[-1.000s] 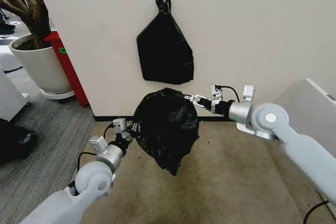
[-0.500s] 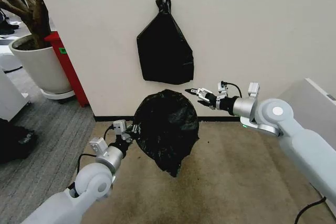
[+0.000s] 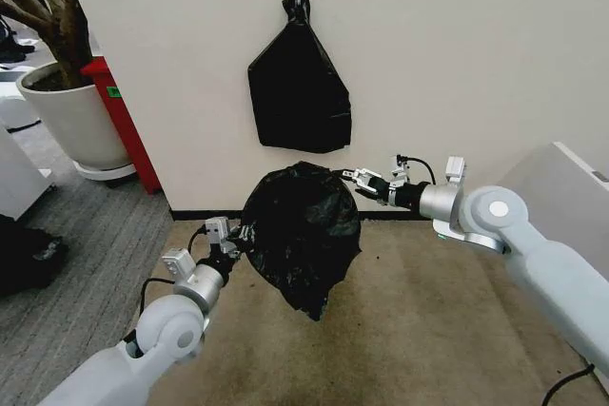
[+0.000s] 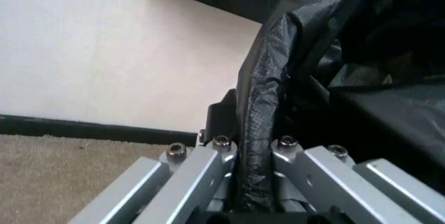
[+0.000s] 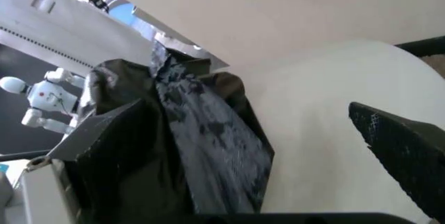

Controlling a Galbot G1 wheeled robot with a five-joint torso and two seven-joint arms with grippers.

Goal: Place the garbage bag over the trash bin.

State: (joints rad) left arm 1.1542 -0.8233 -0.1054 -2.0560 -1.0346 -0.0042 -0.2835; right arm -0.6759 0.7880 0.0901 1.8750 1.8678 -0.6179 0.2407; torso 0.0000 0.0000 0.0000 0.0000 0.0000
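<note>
Wall [image 3: 457,54] behind; knotted bundle [image 3: 298,83] hanging above the bag [image 3: 303,235]. Bag draped over the white trash bin, left gripper [image 3: 231,235] clamping its edge. Right gripper [image 3: 350,176], fingers spread, coming back toward the bag's top rim since half a second ago.

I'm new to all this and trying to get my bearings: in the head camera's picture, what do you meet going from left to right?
White plant pot → red stand → left gripper → garbage bag → right gripper → grey cabinet corner.
</note>
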